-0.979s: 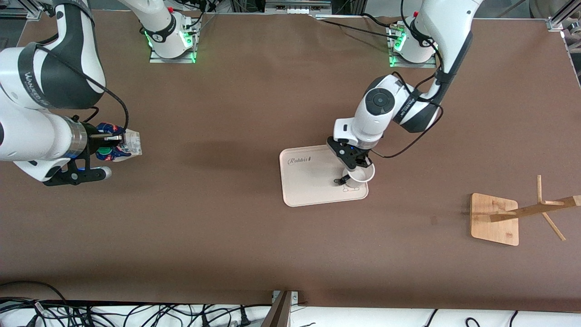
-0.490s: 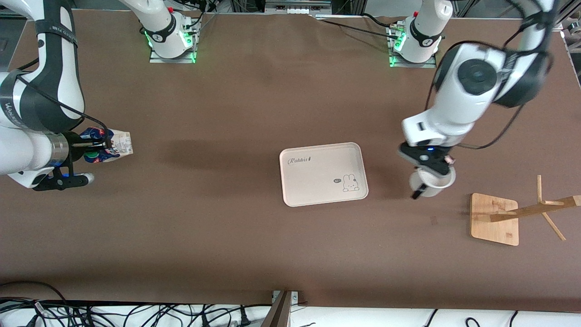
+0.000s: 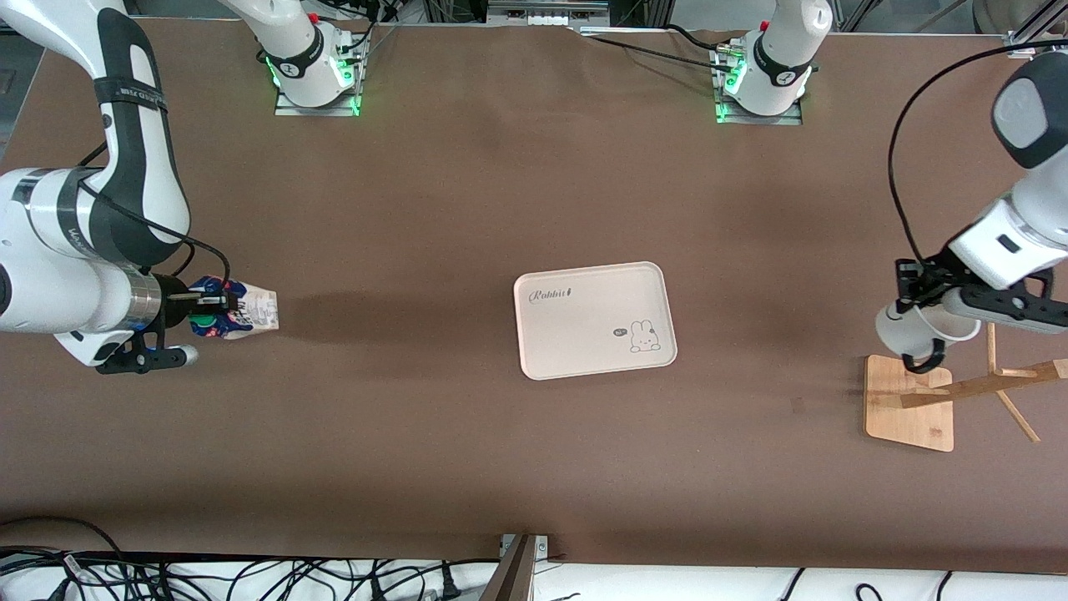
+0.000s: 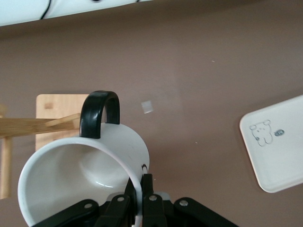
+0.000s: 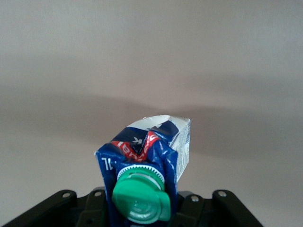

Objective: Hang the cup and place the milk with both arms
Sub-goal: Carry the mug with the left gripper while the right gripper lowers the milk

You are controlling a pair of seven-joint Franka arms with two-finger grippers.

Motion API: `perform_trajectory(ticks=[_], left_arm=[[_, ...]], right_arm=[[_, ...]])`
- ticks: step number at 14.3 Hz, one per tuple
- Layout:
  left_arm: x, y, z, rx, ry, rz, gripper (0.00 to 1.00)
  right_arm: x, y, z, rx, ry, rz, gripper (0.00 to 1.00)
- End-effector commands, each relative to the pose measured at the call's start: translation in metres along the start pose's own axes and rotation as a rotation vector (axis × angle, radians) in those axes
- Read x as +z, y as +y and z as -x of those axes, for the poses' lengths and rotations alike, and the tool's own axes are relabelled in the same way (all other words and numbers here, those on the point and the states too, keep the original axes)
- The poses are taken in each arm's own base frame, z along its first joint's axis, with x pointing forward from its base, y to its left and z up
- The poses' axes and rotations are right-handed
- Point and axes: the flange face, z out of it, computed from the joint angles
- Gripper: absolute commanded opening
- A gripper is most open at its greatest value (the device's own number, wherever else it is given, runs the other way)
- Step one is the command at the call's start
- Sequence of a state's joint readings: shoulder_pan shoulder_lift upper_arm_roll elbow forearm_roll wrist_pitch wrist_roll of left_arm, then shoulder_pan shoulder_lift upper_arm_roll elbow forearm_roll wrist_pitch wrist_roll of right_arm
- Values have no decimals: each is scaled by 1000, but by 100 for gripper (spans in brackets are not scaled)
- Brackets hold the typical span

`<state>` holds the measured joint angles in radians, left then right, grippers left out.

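Observation:
My left gripper (image 3: 916, 294) is shut on the rim of the white cup (image 3: 912, 330) and holds it tilted in the air over the wooden rack's base (image 3: 909, 405), black handle (image 3: 922, 361) down. In the left wrist view the cup (image 4: 94, 161) fills the foreground, its handle (image 4: 98, 113) over the rack's peg (image 4: 42, 125); the fingers (image 4: 147, 189) pinch the rim. My right gripper (image 3: 219, 307) is shut on the milk carton (image 3: 242, 313), held in the air at the right arm's end of the table. The right wrist view shows its blue top (image 5: 142, 151) and green cap (image 5: 141, 196).
A cream tray (image 3: 576, 342) with a rabbit drawing lies mid-table, with nothing on it; it also shows in the left wrist view (image 4: 279, 156). The wooden rack's tilted post and pegs (image 3: 993, 384) reach toward the table's edge at the left arm's end.
My left gripper has carried the cup off the tray and across to over the rack's base. My right gripper has shifted a little with the milk carton.

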<state>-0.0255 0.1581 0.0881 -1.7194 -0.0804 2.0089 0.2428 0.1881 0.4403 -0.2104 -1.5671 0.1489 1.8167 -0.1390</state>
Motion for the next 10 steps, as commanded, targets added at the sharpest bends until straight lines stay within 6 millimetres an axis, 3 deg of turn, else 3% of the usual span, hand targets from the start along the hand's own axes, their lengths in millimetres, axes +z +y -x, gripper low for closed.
perform_trajectory(ticks=[1, 5, 10], left_arm=[[-4, -8, -25, -3, 20, 3, 0], [-4, -36, -23, -36, 26, -17, 0], [-10, -60, -17, -30, 32, -36, 0]], right_arm=[[3, 1, 43, 8, 96, -37, 20], [-2, -1, 63, 25, 106, -72, 20], [19, 2, 74, 38, 104, -78, 21]])
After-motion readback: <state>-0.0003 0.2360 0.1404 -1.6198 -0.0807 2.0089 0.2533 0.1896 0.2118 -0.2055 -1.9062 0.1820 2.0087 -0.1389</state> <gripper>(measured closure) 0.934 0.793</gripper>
